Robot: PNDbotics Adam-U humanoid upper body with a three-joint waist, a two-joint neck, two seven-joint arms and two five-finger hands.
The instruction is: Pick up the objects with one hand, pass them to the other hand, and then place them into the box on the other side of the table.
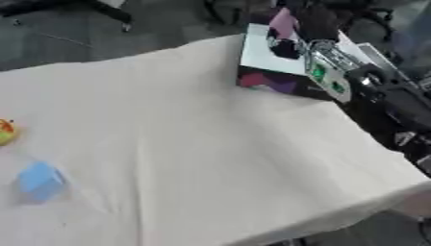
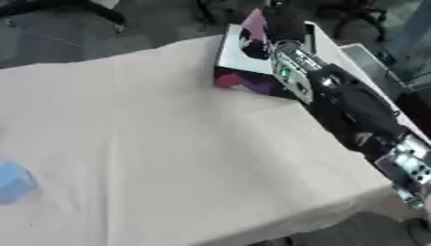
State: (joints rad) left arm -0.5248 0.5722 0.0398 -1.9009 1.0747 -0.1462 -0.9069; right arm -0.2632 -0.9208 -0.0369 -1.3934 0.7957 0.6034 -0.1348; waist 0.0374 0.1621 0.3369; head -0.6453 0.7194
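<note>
My right hand (image 1: pixel 295 36) is over the box (image 1: pixel 261 57) at the far right, but I cannot tell if it holds anything, so I should let go low inside it, then fetch the blue block (image 1: pixel 40 181).

wide middle of the surface (image 1: pixel 194 144) bare, free to cross. box (image 1: pixel 269 62) stands at far right edge, right arm (image 2: pixel 353 110) stretched along that edge over it. blue block (image 1: pixel 40 181) and yellow thing (image 1: pixel 5 130) sit at left edge.
</note>
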